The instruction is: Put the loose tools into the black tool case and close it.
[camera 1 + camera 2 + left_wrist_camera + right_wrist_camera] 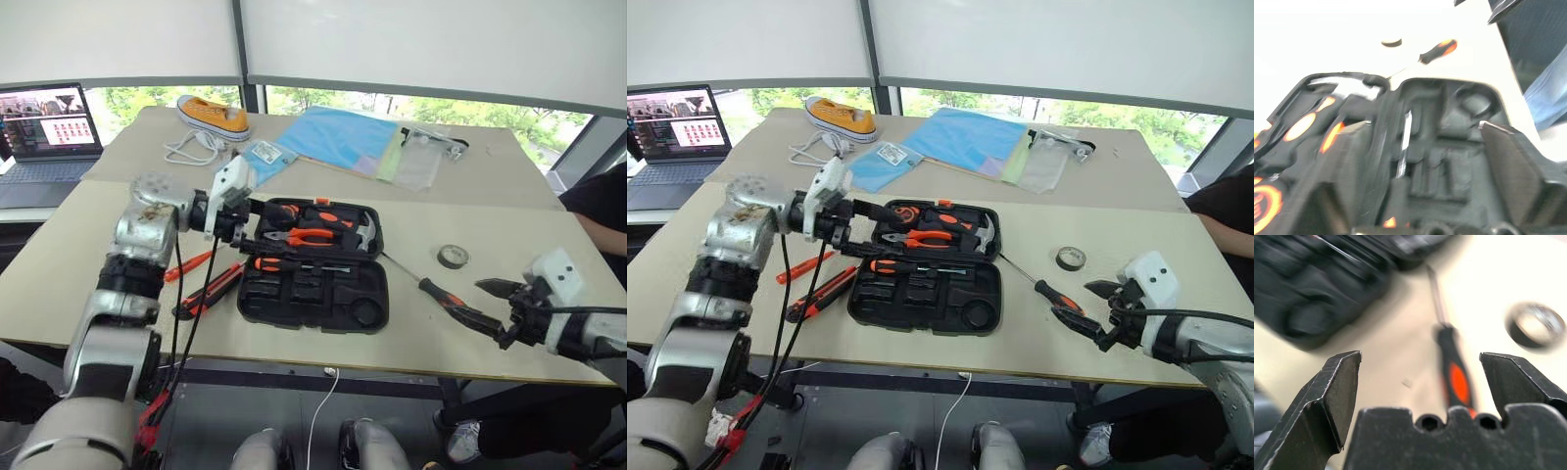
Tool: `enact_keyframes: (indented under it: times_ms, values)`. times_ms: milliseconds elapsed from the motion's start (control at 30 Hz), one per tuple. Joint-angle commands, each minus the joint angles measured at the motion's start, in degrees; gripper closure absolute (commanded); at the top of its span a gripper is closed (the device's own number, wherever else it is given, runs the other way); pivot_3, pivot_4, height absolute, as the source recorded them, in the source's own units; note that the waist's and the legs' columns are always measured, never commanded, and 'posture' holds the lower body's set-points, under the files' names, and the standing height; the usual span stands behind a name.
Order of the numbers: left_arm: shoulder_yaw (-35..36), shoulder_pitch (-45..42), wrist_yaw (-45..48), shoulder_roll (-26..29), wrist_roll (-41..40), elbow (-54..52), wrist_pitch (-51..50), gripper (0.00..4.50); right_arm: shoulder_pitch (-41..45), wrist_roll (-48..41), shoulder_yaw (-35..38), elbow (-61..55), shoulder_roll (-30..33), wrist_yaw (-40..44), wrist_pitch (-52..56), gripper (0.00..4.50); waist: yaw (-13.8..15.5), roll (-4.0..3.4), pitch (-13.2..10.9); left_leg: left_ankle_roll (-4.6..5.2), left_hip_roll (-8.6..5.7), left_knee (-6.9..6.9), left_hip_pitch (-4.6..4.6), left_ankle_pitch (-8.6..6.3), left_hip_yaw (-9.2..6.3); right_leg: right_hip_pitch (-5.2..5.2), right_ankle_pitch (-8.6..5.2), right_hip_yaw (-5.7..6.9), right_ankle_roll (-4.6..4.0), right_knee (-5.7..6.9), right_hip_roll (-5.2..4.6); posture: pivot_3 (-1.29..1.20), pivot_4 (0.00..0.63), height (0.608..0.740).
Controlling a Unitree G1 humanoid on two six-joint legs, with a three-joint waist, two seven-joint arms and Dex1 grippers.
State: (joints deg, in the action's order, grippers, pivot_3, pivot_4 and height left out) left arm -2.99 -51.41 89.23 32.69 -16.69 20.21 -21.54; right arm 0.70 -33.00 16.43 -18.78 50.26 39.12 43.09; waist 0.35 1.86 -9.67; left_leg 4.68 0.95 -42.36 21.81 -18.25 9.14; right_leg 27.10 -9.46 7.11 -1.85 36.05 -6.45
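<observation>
With your right gripper (493, 308) jaws wide open and empty, the screwdriver (439, 294) lies on the worktop just ahead between them, beside the open tool case (313, 269); it looks light, stiff and slim-shafted, so take its grippy handle.

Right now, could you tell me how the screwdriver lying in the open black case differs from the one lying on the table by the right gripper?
The orange-and-black screwdriver in the black moulded-plastic tool case lies across the case, seated in it. The orange-and-black screwdriver on the beige table lies loose and diagonal, outside the case, right in front of the open right gripper. Both have matching handles and slim steel shafts.
</observation>
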Motion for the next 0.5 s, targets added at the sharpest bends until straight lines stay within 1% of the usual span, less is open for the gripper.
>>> enact_keyframes:
  times_ms: [33, 167, 233, 300, 367, 400, 500]
  values:
    - [1.7, 0.6, -2.4, 0.9, -4.7, -9.0, -5.1, 0.05, 4.0, 5.3, -4.8, 6.3, -1.8, -0.4, -4.7, 0.00, 0.1, -0.01, 0.0, -0.02, 0.00, -0.01, 0.01, 0.01, 0.00, 0.00, 0.00, 0.00, 0.00, 0.01, 0.00, 0.00, 0.150, 0.718]
    - [1.1, 2.9, -2.1, 2.6, -6.6, -13.2, -6.7, 0.05, 7.1, 8.7, -8.6, 12.7, -4.4, 0.6, -8.2, 0.00, 0.0, -0.11, 0.0, -0.06, -0.02, 0.04, -0.07, 0.03, 0.03, -0.02, 0.00, -0.01, 0.00, 0.04, 0.08, 0.00, 0.150, 0.718]
    - [1.0, 3.7, -2.4, 3.4, -7.3, -14.7, -7.2, 0.00, 7.7, 9.3, -8.9, 14.2, -5.2, 1.0, -8.9, 0.42, -0.1, -0.12, 0.0, -0.07, -0.02, 0.07, -0.11, 0.04, 0.05, -0.04, -0.01, -0.02, -0.01, 0.04, 0.14, 0.00, 0.150, 0.718]
    - [0.8, 4.4, -2.3, 4.2, -7.8, -15.7, -7.8, 0.00, 7.6, 9.5, -8.6, 13.9, -5.6, 1.3, -8.9, 0.93, -0.2, -0.13, 0.1, -0.08, -0.02, 0.08, -0.12, 0.05, 0.05, -0.04, -0.02, -0.02, -0.02, 0.04, 0.14, 0.00, 0.150, 0.718]
    - [0.9, 5.3, -2.0, 5.2, -8.1, -16.6, -7.7, 0.00, 6.6, 8.9, -7.2, 11.6, -5.5, 1.0, -7.7, 1.61, -0.3, -0.13, 0.1, -0.10, -0.01, 0.08, -0.11, 0.05, 0.05, -0.04, -0.02, -0.01, -0.03, 0.03, 0.15, 0.00, 0.150, 0.718]
    - [1.1, 6.1, -1.9, 5.8, -8.2, -17.1, -7.4, 0.00, 5.5, 7.6, -5.3, 9.3, -5.1, 0.9, -6.5, 2.05, -0.3, -0.14, 0.0, -0.10, -0.02, 0.09, -0.12, 0.05, 0.05, -0.04, -0.02, -0.01, -0.03, 0.04, 0.13, 0.00, 0.150, 0.718]
    - [1.3, 7.9, -2.4, 7.3, -8.2, -18.2, -6.4, 0.00, 2.7, 4.2, 0.3, 3.3, -3.7, 0.9, -2.6, 3.00, -0.2, -0.30, 0.1, -0.11, -0.01, 0.16, -0.16, 0.05, 0.05, -0.04, -0.05, -0.03, -0.05, 0.03, 0.01, 0.00, 0.150, 0.718]
